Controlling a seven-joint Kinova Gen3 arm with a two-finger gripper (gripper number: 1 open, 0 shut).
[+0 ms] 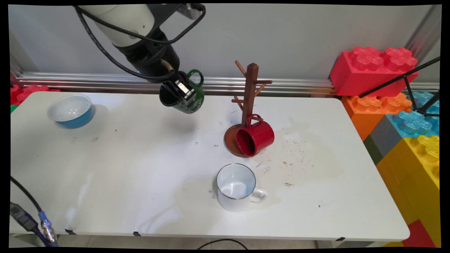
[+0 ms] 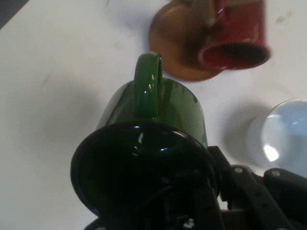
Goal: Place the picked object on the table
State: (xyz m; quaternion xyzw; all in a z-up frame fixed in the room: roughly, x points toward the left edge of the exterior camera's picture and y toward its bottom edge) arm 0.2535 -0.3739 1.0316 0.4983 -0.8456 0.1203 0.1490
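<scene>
Counter (image 1: 140, 182): white, scuffed and stained toward the right.
Toy bricks (image 1: 372, 70): red, orange, blue and yellow, stacked past the counter's right end.
Mug tree (image 1: 250, 95): brown wood, upright on its round base near the counter's middle, toward the back.
Pincer (image 1: 182, 92): held above the counter left of the mug tree, clenched on the rim of the green mug, one finger inside it.
Green mug (image 1: 191, 96): lifted clear of the counter, tilted, handle on top.
Red mug (image 1: 256, 137): hangs by its handle from a low peg, mouth facing the near left.
White mug (image 1: 236, 187): upright, near of the tree's base, handle to the right.
Blue bowl (image 1: 72, 110): far left, white inside.
</scene>
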